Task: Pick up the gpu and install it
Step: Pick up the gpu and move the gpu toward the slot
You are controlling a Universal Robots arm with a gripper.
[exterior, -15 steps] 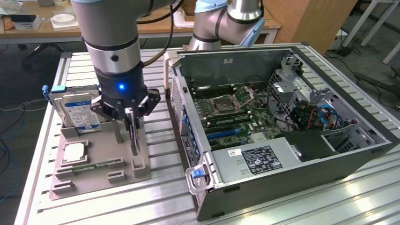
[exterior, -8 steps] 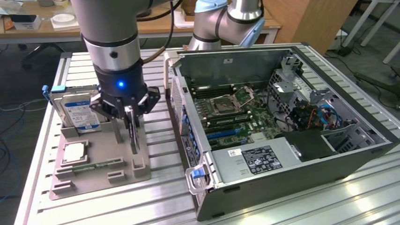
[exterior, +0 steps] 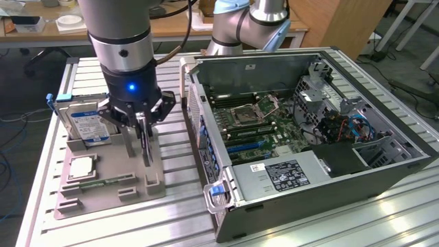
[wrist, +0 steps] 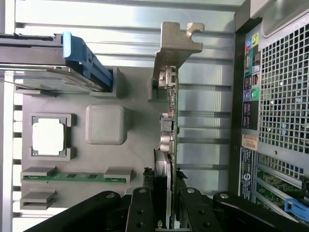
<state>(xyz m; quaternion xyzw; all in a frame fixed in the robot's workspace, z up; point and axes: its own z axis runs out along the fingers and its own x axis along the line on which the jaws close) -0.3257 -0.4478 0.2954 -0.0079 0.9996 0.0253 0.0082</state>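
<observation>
The gpu (exterior: 146,149) is a thin dark card standing on edge over the grey holder tray (exterior: 103,193) at the exterior view's left. My gripper (exterior: 143,128) comes down from above and is shut on the card's upper edge. In the wrist view the gpu (wrist: 170,111) runs edge-on away from my gripper (wrist: 167,203), its silvery bracket (wrist: 177,41) at the far end. One black finger presses on each side of it. I cannot tell whether the card's lower edge still sits in the holder's slot.
On the holder tray (wrist: 140,159) are a blue-labelled hard drive (exterior: 86,123), a square silver CPU (exterior: 82,165) and a green memory stick (exterior: 103,182). The open computer case (exterior: 384,170) lies to the exterior view's right, motherboard (exterior: 260,123) exposed. Its rear panel (wrist: 280,96) is close beside the card.
</observation>
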